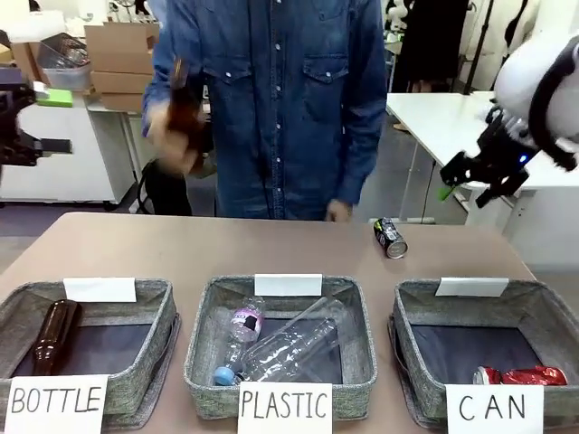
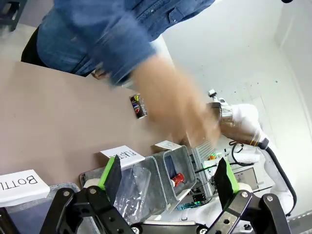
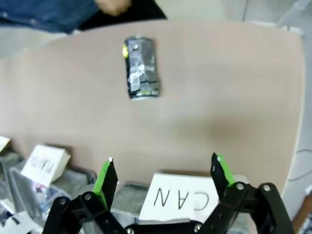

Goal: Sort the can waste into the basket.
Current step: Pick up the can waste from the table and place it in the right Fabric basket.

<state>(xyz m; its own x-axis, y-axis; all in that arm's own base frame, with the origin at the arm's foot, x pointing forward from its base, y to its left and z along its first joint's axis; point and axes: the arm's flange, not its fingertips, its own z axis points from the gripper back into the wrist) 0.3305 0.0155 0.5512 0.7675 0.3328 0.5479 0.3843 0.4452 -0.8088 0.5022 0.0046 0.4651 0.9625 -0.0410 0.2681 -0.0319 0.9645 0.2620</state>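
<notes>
The red can (image 1: 522, 375) lies in the basket (image 1: 479, 318) signed "CAN"; the black can (image 1: 391, 238) lies on the table (image 1: 271, 249) beyond it. Both the left gripper (image 2: 168, 178) and the right gripper (image 3: 163, 178) hang spread and empty.

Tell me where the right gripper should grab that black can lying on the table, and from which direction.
Probably from above, across the middle of the black can. It lies on its side on the bare table with space all round, so the open right gripper can drop its fingers on either long side, pinching across the dented body, not the ends.
</notes>
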